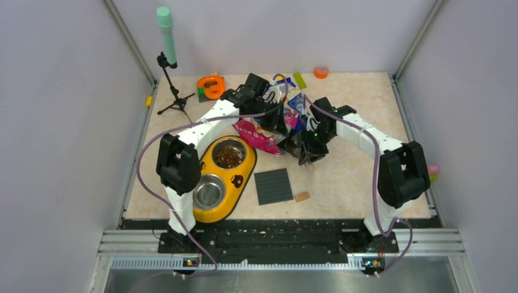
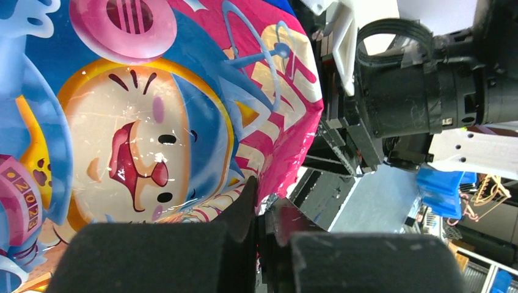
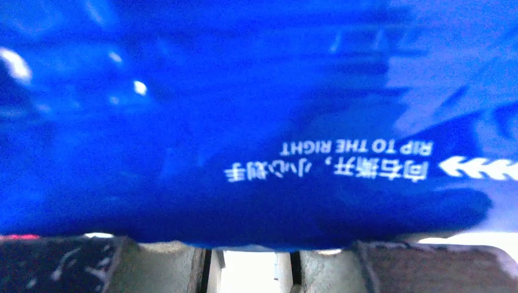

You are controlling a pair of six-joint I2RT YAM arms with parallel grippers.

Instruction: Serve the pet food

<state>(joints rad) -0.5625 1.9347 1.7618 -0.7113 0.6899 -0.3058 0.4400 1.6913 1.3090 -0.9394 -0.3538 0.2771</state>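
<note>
The left gripper (image 2: 262,210) is clamped tight on the pink side edge of the bag (image 2: 183,122). The right gripper (image 3: 250,259), jaws narrow, holds a clear scoop-like thing by the bag. Both hang mid-table, just right of the yellow feeder (image 1: 243,183), whose far bowl holds kibble (image 1: 229,157). Bare table (image 1: 360,177) lies open to the right.

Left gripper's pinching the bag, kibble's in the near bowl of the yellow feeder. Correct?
Wrong bowl. Top view: the kibble sits in the far bowl of the yellow feeder; the near bowl holds none. The left gripper does pinch the bag.
</note>
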